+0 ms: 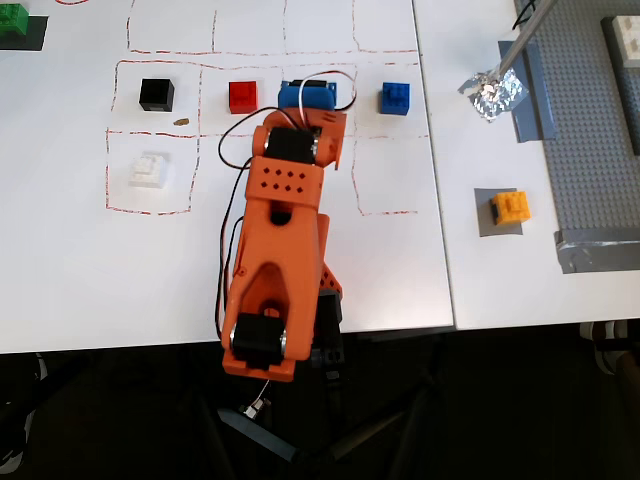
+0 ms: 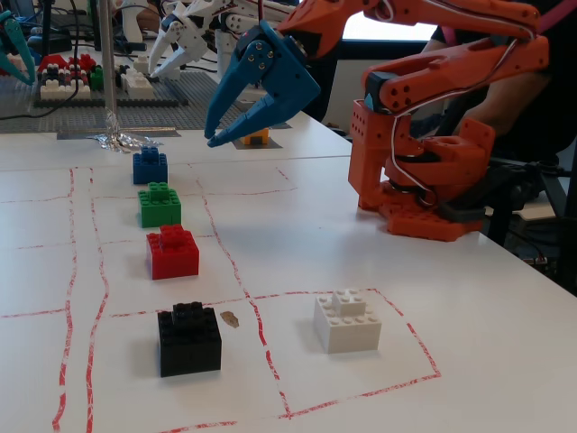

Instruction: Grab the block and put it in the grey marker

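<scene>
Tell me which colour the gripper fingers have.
Blue; the gripper shows best in the fixed view.

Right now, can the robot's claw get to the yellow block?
Probably yes. The gripper is closed and empty, raised above the table, and the block sits uncovered on the grey marker with nothing crowding it. Whether the arm stretches that far is unclear.

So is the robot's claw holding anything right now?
Gripper: closed and empty, up in the air above the table in the fixed view. The yellow block already sits on the grey marker.
</scene>
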